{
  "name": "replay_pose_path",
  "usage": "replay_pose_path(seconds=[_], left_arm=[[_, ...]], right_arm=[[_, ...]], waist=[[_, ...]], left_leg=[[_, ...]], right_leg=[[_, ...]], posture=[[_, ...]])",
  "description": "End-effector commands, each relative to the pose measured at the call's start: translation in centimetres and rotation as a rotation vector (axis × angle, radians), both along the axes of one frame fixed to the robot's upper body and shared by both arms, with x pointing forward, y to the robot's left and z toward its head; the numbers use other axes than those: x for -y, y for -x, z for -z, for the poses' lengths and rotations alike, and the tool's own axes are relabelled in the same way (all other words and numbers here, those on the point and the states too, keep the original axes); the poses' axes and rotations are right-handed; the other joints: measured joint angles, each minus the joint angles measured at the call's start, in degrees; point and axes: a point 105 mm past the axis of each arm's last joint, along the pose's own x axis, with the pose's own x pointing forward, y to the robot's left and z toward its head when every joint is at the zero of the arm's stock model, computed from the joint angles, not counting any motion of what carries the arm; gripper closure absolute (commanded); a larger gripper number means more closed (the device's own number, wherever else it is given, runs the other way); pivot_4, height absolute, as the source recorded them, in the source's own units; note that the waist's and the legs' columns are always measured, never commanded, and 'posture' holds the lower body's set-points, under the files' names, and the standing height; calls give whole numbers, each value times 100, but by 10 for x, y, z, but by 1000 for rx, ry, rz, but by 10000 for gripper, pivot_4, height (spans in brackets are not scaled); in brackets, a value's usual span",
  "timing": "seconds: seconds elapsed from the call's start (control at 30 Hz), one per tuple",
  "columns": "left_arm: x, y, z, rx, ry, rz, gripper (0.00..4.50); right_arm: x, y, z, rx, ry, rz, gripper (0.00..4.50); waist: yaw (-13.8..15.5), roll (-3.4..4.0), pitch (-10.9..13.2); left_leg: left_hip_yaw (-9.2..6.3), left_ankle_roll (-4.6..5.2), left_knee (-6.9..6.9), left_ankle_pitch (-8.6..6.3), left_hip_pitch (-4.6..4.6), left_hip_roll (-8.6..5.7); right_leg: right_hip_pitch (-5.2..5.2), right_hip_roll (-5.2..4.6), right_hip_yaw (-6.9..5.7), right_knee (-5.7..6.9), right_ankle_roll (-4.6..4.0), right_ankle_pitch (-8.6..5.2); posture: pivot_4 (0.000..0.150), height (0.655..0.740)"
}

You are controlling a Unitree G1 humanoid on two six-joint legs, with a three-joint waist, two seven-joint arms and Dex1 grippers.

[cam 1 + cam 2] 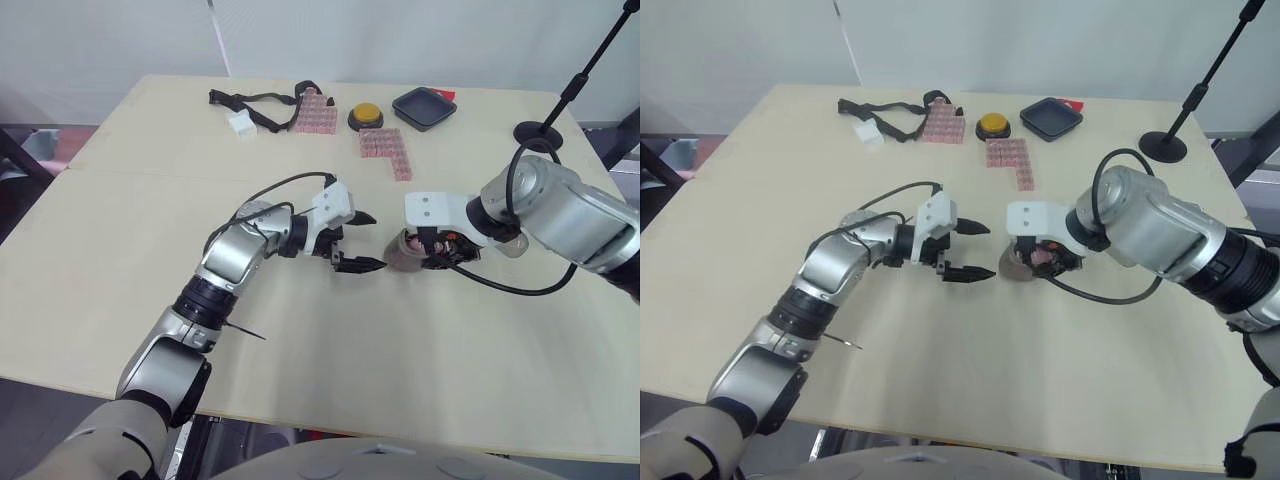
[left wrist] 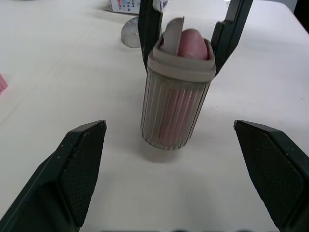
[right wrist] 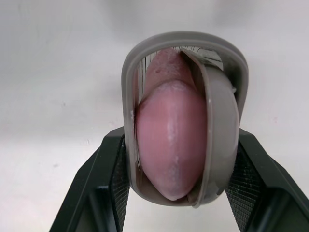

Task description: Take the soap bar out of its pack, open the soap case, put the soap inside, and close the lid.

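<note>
The worktop (image 1: 150, 300) carries the job near its middle, well apart from the clutter along the far edge. The right hand (image 1: 1032, 255) is clenched on the soap case (image 2: 169, 111), one finger on each side just under the collar. It holds the case upright on the surface, probably so it cannot tip while the top is worked. The left hand (image 1: 372, 240) is released, jaws wide, just beside the case and facing it without touching. I judge it is placed to deal with the lid. The pink soap (image 3: 169, 140) sits inside, its rounded end a little above the rim. The lid (image 3: 219, 130) stands on edge at one side of the opening, so the case is not yet closed.

In the head views the right hand covers most of the case. How the lid hinges is hard to make out. A small printed box (image 2: 124, 5) behind the case is cut off — possibly the pack, I cannot tell.
</note>
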Motion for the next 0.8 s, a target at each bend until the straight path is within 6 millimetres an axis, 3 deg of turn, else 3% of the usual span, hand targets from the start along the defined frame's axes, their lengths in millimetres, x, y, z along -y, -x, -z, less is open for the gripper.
replay_pose_path(seconds=[0.03, 0.8], left_arm=[[6, 2, -7, 39, 24, 0, 0], [19, 7, -6, 133, 52, 49, 0]], right_arm=[[-11, 0, -14, 75, 10, -62, 23723], [-19, -5, -16, 83, -5, -75, 23723]], waist=[[-12, 0, 0], [-51, 1, 0]], left_leg=[[0, 0, 2, 0, 0, 1], [2, 6, 22, 2, 5, 4]], right_leg=[[0, 0, 1, 2, 0, 0], [0, -3, 11, 25, -1, 0]], posture=[[1500, 7400], [1500, 7400]])
